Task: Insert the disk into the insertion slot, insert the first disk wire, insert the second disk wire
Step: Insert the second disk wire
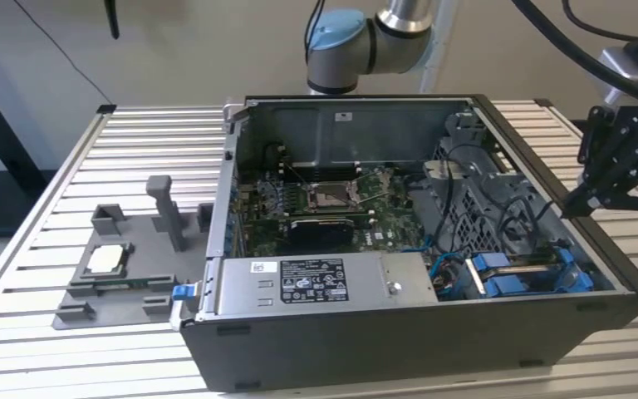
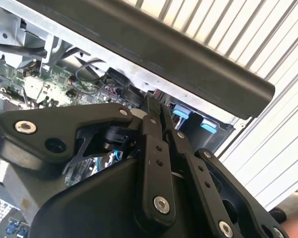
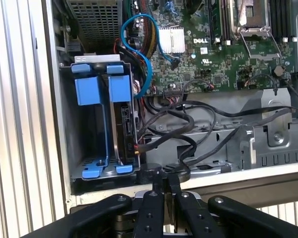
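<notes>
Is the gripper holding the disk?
No, the gripper is over the case rim; the disk sits in its bay.

The disk (image 3: 120,89) had a bright blue carrier frame; motherboard (image 3: 213,64) green, cables (image 3: 188,124) black, ribbed table (image 1: 53,191) silver-white, power-supply box (image 1: 408,287) grey.

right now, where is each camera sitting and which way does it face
exterior view: off the arm, looks down into the open computer case; arm joint and pincer show.
first wrist view: on the arm, looks past the shut pincer into the case at the blue carriers and motherboard.
second wrist view: on the arm, looks along the pincer over the case's rim.
Both wrist views share the pincer and blue carriers.
</notes>
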You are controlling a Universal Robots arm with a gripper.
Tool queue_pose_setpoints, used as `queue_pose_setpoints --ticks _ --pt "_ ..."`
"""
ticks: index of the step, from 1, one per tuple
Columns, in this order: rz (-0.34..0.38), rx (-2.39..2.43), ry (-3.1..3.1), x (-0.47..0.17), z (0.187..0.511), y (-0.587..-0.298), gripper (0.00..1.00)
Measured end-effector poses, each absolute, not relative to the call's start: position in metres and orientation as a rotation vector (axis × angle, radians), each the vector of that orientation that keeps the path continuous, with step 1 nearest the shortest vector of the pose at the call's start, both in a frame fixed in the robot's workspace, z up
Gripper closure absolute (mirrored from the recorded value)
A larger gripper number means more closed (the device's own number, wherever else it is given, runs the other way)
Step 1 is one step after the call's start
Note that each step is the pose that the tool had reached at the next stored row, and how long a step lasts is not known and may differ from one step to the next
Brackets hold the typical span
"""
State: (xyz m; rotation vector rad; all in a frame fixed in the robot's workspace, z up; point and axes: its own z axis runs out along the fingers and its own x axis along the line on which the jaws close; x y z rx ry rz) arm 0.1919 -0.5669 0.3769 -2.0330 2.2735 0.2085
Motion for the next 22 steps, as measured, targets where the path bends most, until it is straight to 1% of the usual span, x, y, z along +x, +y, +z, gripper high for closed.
queue_pose_setpoints --ticks 15,22 --pt "0.209 -2.034 2.275 0.168 0.384 -0.555 0.84" --pt "0.173 -2.05 2.293 0.15 0.384 -0.552 0.84"
